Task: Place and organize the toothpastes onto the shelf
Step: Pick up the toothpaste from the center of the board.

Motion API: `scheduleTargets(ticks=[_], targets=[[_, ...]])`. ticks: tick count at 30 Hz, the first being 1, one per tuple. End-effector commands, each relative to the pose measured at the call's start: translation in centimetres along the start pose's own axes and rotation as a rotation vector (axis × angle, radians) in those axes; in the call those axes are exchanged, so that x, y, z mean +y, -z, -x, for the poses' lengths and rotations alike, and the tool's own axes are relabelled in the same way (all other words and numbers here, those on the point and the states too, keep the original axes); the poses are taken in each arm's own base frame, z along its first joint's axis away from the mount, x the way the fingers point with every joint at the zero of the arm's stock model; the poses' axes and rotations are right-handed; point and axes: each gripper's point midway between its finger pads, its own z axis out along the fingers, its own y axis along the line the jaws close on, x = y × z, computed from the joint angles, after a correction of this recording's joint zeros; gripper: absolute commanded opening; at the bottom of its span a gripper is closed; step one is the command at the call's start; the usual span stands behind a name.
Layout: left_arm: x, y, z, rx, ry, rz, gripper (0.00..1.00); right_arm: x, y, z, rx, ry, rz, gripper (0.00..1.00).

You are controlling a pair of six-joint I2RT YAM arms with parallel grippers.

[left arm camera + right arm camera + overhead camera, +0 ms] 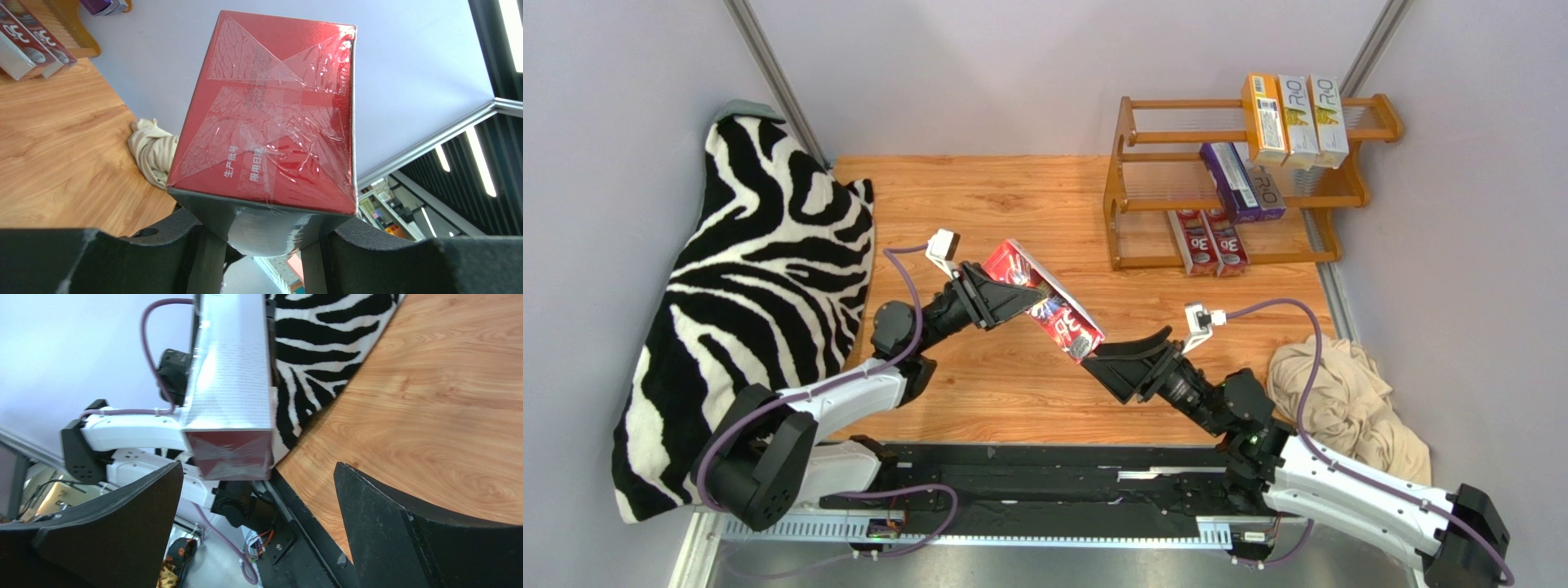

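My left gripper [1011,298] is shut on a red toothpaste carton [1051,306] and holds it slanted above the table's middle. In the left wrist view that carton [270,116] sits clamped between both fingers [202,257]. My right gripper [1120,358] stands open just off the carton's lower end. In the right wrist view the carton's end [230,456] hangs ahead of the wide-apart fingers [123,520], untouched. The shelf [1136,184] at the far right carries three orange-yellow and white cartons [1296,119] on top, purple ones [1241,181] in the middle and two red ones [1210,241] at the bottom.
A zebra-striped fabric [744,282] covers the left side and overlaps the wooden table [989,380]. A crumpled beige cloth [1345,398] lies at the near right, below the shelf. Grey walls close in the back and sides.
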Motion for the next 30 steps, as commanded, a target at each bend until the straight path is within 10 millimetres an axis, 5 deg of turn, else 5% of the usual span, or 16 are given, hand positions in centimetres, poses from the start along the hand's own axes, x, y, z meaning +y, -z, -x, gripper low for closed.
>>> scheduleTargets(ticks=[1,10,14,15,22,30], targets=[[-3.4,-0.5,1.1,-0.059,-0.054,-0.125,0.27,2.0,-1.3,2.6,-0.107,0.021,0.044,0.98],[-3.2,-0.5,0.7,-0.050,-0.047,-0.111,0.24,2.5,-2.7,3.3,-0.116,0.029,0.032,0.87],[-3.1,-0.5,0.7,-0.047,-0.048,-0.105,0.24,2.5,-3.0,3.1,-0.109,0.026,0.036,0.73],[-3.2,-0.5,0.7,-0.048,-0.050,-0.108,0.24,2.4,-3.1,3.0,-0.106,0.025,0.032,0.62],[-3.0,-0.5,0.5,-0.043,-0.053,-0.100,0.26,2.2,-3.4,2.8,-0.097,0.014,0.021,0.40],[-2.5,0.2,0.0,-0.028,-0.092,-0.053,0.64,0.9,-3.1,2.7,-0.091,0.010,-0.047,0.27]])
